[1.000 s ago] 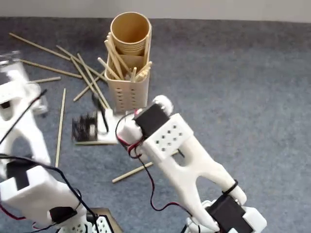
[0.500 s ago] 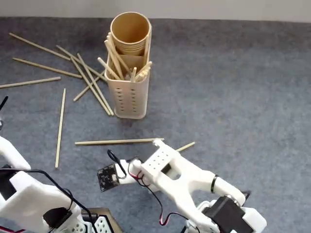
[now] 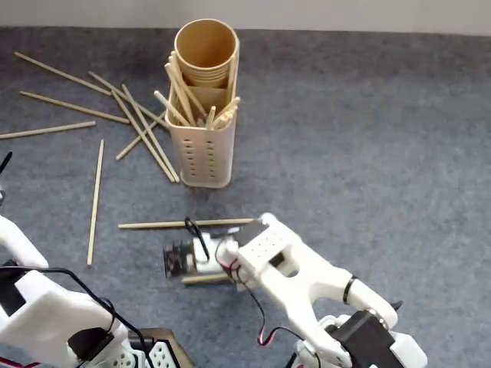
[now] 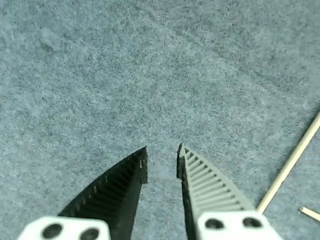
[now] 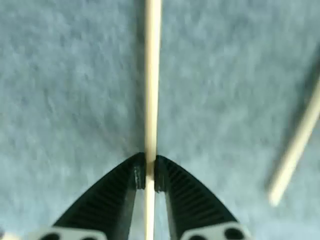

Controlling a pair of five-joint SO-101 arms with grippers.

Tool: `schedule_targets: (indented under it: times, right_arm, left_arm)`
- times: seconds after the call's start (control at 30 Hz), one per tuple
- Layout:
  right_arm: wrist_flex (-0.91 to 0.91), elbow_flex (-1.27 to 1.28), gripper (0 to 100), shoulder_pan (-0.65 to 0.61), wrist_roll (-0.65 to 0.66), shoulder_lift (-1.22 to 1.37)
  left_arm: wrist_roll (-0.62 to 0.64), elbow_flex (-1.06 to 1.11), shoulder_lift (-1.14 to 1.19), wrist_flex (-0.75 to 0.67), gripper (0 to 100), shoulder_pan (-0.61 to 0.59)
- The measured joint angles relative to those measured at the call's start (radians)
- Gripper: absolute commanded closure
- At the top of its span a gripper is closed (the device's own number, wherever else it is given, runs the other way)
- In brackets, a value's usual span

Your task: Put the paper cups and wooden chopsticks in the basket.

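Several loose chopsticks (image 3: pixel 96 201) on grey carpet (image 3: pixel 383 138)

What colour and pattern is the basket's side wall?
Cream, with columns of small holes; the basket shows best in the high view.

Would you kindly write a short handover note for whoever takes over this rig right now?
Left gripper: open, over bare carpet.
Right gripper: shut on a chopstick, low in front of the basket.
Done: stacked paper cups and several chopsticks stand in the basket.
To do: drop the held chopstick in, then collect the loose chopsticks on the carpet beside the basket and the one in front.
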Motion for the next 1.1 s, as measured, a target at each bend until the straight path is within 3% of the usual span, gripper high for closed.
schedule_targets:
  times: [0.13,0.3,0.5,0.7,0.93,1.1]
  right_arm:
    - [0.132,-0.203,99.3,0.069,-0.110,-0.054]
    - [0.209,-0.680,99.3,0.127,-0.368,-0.110]
    - [0.035,-1.231,99.3,0.132,-0.755,-0.041]
    - [-0.175,-1.327,99.3,0.180,-1.037,0.176]
    - [-0.305,-1.327,98.1,0.189,-1.111,0.318]
    - [-0.290,-1.326,80.3,0.235,-1.112,0.338]
  left_arm:
    - [0.000,0.000,0.000,0.000,87,0.000]
    - [0.000,0.000,0.000,0.000,87,0.002]
    - [0.000,0.000,0.000,0.005,87,0.018]
    - [0.000,0.000,0.000,0.006,87,0.020]
    - [0.000,0.000,0.000,0.006,87,0.020]
    - [0.000,0.000,0.000,0.006,87,0.020]
